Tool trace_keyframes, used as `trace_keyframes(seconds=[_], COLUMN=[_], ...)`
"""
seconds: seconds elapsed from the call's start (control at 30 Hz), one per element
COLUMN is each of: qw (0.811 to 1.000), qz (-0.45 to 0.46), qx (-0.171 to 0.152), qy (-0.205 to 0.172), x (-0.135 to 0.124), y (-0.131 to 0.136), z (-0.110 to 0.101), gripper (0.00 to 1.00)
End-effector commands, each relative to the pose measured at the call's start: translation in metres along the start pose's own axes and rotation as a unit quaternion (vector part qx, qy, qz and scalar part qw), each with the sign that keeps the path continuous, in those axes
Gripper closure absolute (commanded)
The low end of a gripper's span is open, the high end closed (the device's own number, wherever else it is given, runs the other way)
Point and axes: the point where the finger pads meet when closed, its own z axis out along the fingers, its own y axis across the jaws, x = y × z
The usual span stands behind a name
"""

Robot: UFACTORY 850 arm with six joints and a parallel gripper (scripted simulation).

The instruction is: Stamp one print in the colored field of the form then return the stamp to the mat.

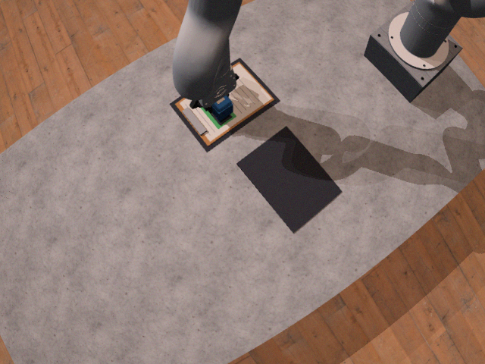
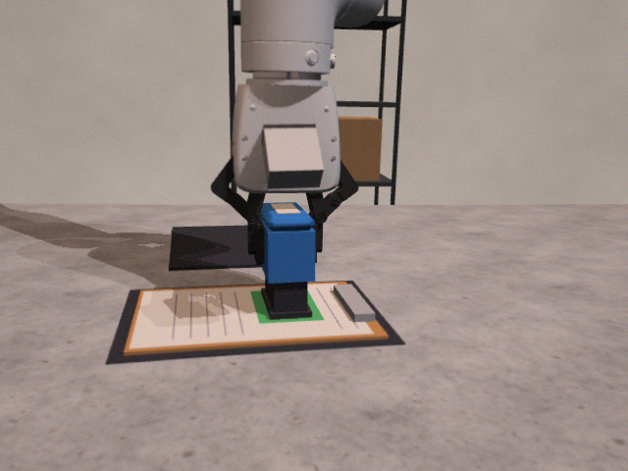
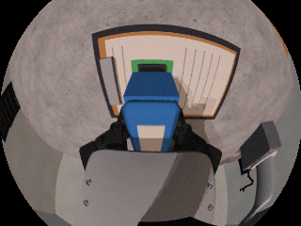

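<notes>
The stamp (image 1: 221,108) (image 2: 287,249) (image 3: 150,104) has a blue body and a black base. It stands upright on the green field (image 1: 208,120) (image 2: 259,306) (image 3: 134,63) of the form (image 1: 253,95) (image 2: 152,329) (image 3: 210,70). Its black base sits inside the green field with green showing on three sides in the exterior view. My gripper (image 2: 287,237) (image 3: 151,105) is shut on the stamp's blue body from both sides. The dark mat (image 1: 289,182) (image 2: 202,248) lies bare on the table, apart from the form.
A grey clip bar (image 1: 194,120) (image 2: 353,301) (image 3: 108,82) lies across one end of the form. The robot base (image 1: 411,58) stands at the table's far right. A shelf rack with a brown box (image 2: 361,146) stands behind the table.
</notes>
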Motion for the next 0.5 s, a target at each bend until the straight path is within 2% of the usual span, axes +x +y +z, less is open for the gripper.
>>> trace_keyframes(seconds=[0.0,0.47], qw=[1.0,1.0], qz=[0.0,0.0], qx=[0.002,0.002], qy=[0.0,0.0], x=[0.0012,0.0013], y=[-0.001,-0.0011], z=[-0.0005,0.0028], gripper=[0.73,0.73])
